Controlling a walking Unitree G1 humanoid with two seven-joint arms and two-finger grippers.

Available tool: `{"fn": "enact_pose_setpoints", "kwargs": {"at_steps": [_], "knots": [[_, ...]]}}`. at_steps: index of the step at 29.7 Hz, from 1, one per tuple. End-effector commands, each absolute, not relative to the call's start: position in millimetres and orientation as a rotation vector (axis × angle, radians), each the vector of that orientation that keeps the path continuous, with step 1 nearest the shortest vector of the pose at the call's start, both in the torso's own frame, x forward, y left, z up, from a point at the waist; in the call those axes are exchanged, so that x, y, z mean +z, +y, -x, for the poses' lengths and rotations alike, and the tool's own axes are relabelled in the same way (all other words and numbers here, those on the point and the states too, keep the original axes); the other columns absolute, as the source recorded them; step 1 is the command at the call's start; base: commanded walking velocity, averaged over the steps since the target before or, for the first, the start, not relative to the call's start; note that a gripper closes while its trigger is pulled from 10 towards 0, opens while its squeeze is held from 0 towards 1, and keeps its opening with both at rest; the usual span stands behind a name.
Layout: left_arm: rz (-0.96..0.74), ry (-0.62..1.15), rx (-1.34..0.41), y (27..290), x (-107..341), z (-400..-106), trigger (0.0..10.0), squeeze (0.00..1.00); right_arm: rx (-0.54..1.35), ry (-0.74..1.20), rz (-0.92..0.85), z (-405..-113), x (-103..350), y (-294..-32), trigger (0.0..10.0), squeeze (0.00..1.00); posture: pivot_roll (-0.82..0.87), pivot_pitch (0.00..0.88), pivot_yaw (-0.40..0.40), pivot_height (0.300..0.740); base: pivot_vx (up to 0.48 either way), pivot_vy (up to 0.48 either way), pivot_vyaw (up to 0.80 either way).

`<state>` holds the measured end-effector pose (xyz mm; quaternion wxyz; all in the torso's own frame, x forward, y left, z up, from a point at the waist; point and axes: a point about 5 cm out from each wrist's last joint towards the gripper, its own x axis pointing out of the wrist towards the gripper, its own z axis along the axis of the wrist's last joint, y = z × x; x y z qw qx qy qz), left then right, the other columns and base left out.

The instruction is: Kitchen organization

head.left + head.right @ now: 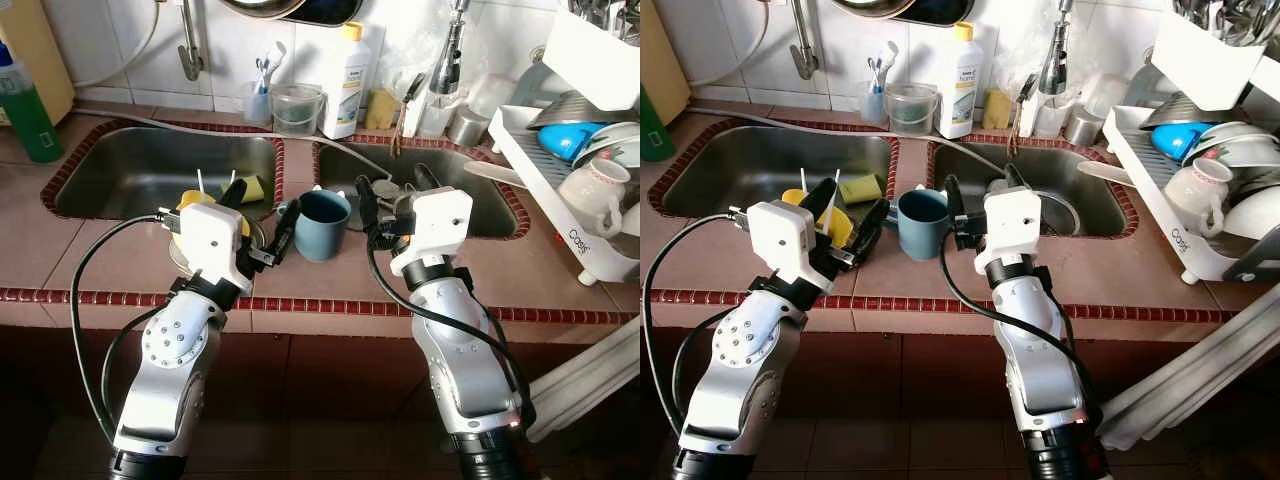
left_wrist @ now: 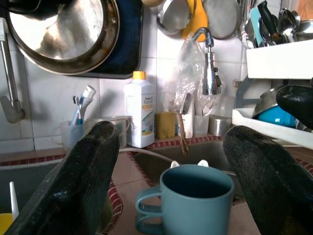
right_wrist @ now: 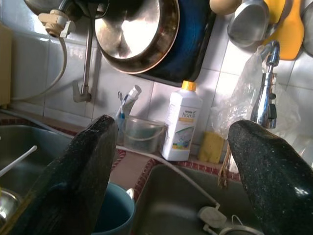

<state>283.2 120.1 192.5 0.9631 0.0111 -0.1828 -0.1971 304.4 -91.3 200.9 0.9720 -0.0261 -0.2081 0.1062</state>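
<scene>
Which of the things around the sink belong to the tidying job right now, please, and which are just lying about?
In play:
- blue mug, on the divider between the two sinks
- left gripper, open, beside the mug
- right gripper, open, on its other side

Lying about:
- white bottle
- toothbrush cup
- dish rack
- green bottle
- yellow sponge in the left sink

A white plastic detergent bottle with a yellow cap (image 1: 346, 80) stands against the white tiled wall (image 1: 110, 45) behind the two sinks. Left of it, a clear plastic cup holds toothbrushes (image 1: 262, 88). A green liquid bottle (image 1: 26, 108) stands far left on the desk (image 1: 30, 230).
</scene>
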Motion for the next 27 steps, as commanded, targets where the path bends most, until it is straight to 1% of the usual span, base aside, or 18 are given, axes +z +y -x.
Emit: {"fn": "enact_pose_setpoints", "kwargs": {"at_steps": [1,7,15,17,20,21,24,26,27], "knots": [[-0.021,-0.39,-0.399,117.2,195.3,-280.8,10.0,0.0,0.208,-0.437,0.053,-302.5,204.6,-95.7,10.0,0.0,-0.16,0.051,-0.072,0.74,0.0,0.0,0.0],[-0.028,-0.394,-0.387,118.0,196.3,-282.8,10.0,0.0,0.183,-0.43,0.074,-304.6,203.2,-105.9,10.0,0.0,-0.17,0.061,-0.068,0.74,0.0,0.0,0.0],[-0.018,-0.368,-0.423,114.5,195.8,-288.8,10.0,0.0,0.147,-0.431,0.098,-311.0,206.4,-118.5,10.0,0.0,-0.17,0.08,-0.053,0.74,0.0,0.0,0.0],[-0.049,-0.374,-0.423,113.6,198.0,-291.2,10.0,0.0,0.119,-0.425,0.109,-312.8,205.6,-125.2,10.0,0.0,-0.17,0.081,-0.051,0.74,0.0,0.0,0.0],[-0.056,-0.375,-0.423,113.5,198.4,-291.6,10.0,0.0,0.112,-0.422,0.111,-313.0,205.0,-127.0,10.0,0.0,-0.17,0.081,-0.051,0.74,0.0,0.0,0.0],[-0.095,-0.366,-0.43,109.8,193.6,-288.9,10.0,0.0,0.081,-0.404,0.11,-313.0,200.9,-133.1,10.0,0.0,-0.17,0.081,-0.048,0.74,0.0,0.0,0.0],[-0.099,-0.359,-0.434,108.0,191.4,-287.6,10.0,0.0,0.075,-0.399,0.113,-312.9,199.7,-134.2,10.0,0.0,-0.17,0.079,-0.048,0.74,0.0,0.0,0.0],[-0.126,-0.364,-0.449,105.4,190.3,-285.8,10.0,0.0,0.073,-0.394,0.11,-313.2,198.9,-134.8,10.0,0.0,-0.17,0.077,-0.048,0.74,0.0,0.0,0.0],[-0.169,-0.364,-0.476,101.5,187.6,-283.2,10.0,0.0,0.07,-0.388,0.11,-313.7,197.7,-135.4,10.0,0.0,-0.17,0.073,-0.049,0.74,0.0,0.0,0.0]]}}
